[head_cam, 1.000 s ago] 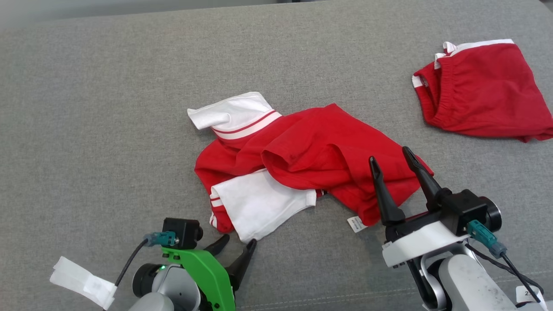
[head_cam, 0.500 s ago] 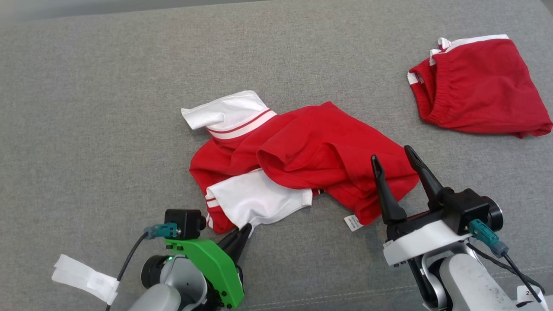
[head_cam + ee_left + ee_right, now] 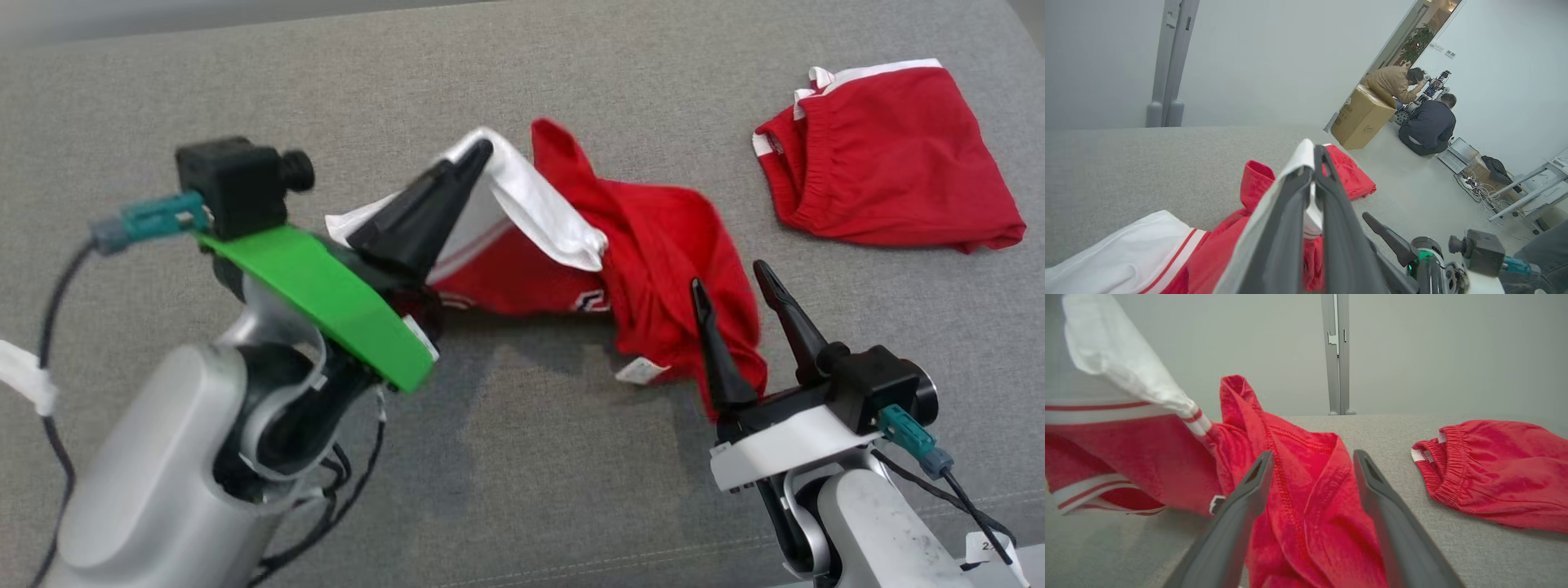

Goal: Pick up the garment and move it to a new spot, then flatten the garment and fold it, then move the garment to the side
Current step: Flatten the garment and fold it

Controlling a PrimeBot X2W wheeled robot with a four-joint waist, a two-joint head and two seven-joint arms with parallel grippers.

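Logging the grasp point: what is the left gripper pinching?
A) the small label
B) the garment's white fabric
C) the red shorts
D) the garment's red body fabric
B: the left gripper is shut on a white fold of the garment, with that fold raised above the rest.

The left gripper (image 3: 480,151) covered part of the white sleeve of the garment (image 3: 653,245). A fold hid most of its printed mark (image 3: 592,302); its label (image 3: 641,372) was too small to read. The red shorts (image 3: 1494,469) ran off the right wrist view's edge.
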